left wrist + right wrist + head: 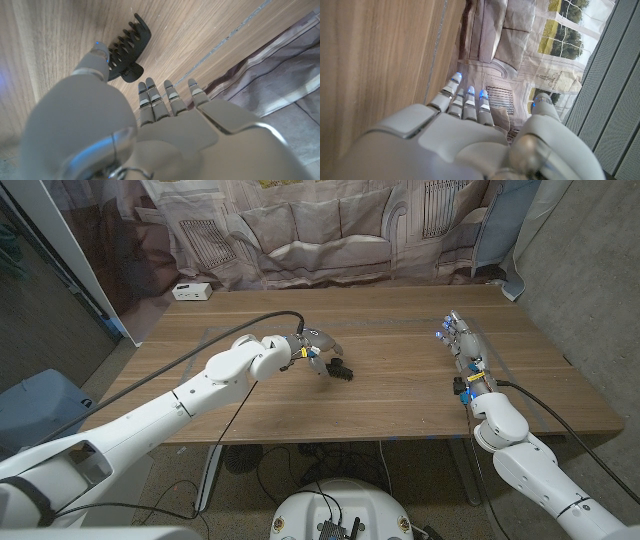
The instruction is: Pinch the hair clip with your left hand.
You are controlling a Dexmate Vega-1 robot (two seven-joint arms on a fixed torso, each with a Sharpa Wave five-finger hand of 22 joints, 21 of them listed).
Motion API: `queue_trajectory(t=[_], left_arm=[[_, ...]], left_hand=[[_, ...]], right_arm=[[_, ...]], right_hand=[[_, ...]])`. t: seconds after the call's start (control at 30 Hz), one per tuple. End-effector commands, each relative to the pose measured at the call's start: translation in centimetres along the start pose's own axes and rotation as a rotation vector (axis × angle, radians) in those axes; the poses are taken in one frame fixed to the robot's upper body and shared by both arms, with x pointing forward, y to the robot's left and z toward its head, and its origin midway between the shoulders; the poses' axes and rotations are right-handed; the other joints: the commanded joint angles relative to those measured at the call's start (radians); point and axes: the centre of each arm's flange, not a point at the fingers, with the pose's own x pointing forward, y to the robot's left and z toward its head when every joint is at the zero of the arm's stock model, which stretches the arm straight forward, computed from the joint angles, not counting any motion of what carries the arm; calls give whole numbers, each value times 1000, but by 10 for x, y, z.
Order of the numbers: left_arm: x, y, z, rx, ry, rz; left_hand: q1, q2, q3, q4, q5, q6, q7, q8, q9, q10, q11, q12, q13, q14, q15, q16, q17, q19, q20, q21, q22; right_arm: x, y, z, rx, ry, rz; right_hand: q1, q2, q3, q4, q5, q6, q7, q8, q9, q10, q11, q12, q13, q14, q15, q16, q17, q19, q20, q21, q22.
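A black toothed hair clip (340, 370) lies on the wooden table (400, 395) near its middle. My left hand (315, 348) hovers just to its left, fingers apart and holding nothing. In the left wrist view the thumb tip (97, 59) sits right at the edge of the clip (129, 47), while the other fingers (170, 97) reach past it without touching. My right hand (462, 345) stays on the table's right side, far from the clip, with its fingers (465, 100) stretched out and nothing in them.
A small white box (190, 291) stands at the table's back left corner. A printed curtain (330, 230) hangs behind the far edge. Cables run along both arms.
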Motion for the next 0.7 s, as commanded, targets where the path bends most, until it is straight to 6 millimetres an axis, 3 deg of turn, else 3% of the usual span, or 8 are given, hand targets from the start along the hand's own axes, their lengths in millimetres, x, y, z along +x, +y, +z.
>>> queue_trajectory(t=[0.03, 0.7], left_arm=[[8, -7, 1, -38, 0, -1], [13, -2, 7, -63, -3, 20]], left_hand=[[20, 7, 5, -9, -4, 31, -2, 12, 3, 29, -8, 11, 1, 27, -33, 8, 0, 17, 2, 11, 5], [64, 33, 20, -19, -10, 70, -14, 14, 3, 72, -23, 19, -2, 64, -47, 11, -1, 46, 2, 16, 5]], right_arm=[[1, -1, -1, -5, 3, -8], [3, -3, -3, -1, 9, -3]], right_hand=[[12, 2, 4, 1, 0, 15, -1, 4, 2, 10, 0, -1, 6, 10, -1, 4, 2, 2, 9, -3, 3], [12, 2, 3, 1, 0, 23, -2, 5, 2, 19, 1, 0, 6, 19, -2, 6, 2, 4, 13, -3, 3]])
